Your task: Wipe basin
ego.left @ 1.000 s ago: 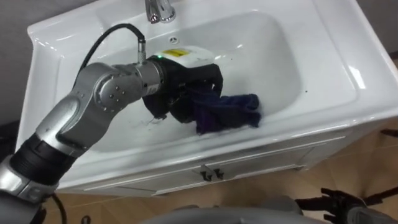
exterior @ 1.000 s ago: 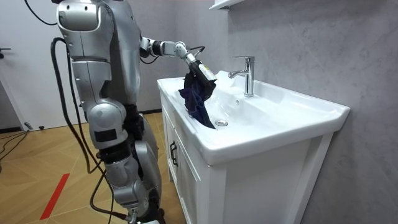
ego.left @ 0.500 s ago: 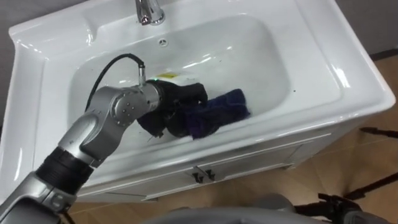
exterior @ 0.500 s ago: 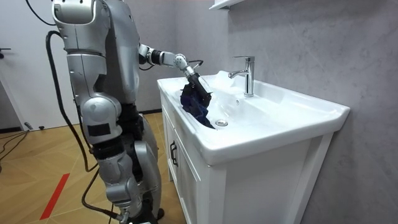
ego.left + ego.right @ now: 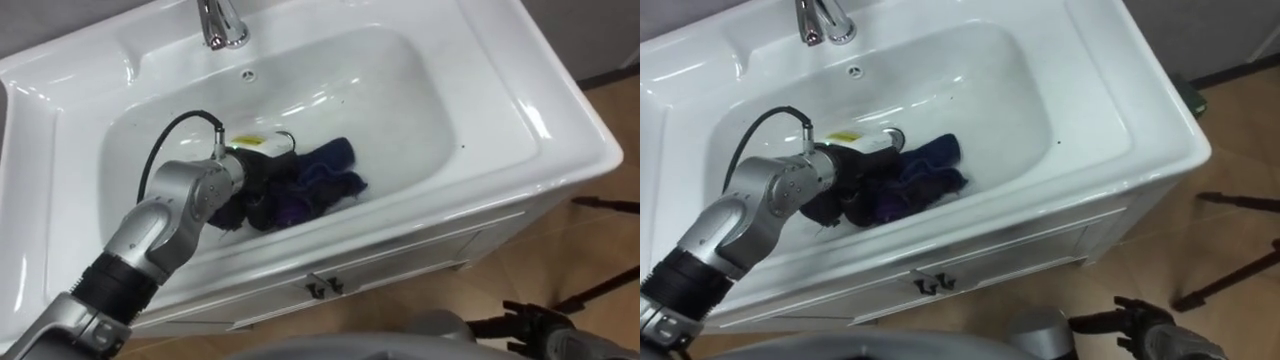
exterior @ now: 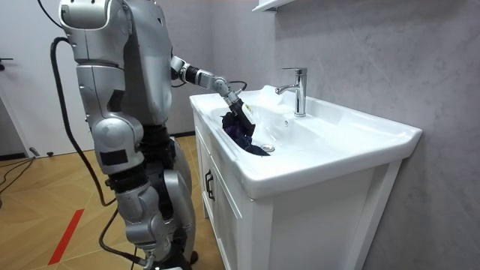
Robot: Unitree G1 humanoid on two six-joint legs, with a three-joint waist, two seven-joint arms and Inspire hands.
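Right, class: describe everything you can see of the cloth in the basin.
The cloth is dark blue to purple, soft fabric by its look, crumpled into a bunch of folds. It lies low in the white basin, close to the front wall. The robot's left hand grips one end of it; the rest spreads towards the robot's right and rests on the basin's floor.

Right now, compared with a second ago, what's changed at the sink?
The left hand has sunk from rim height to the floor of the white ceramic basin, bringing the dark blue cloth down onto it. It still grips the cloth; basin and chrome tap stayed put.
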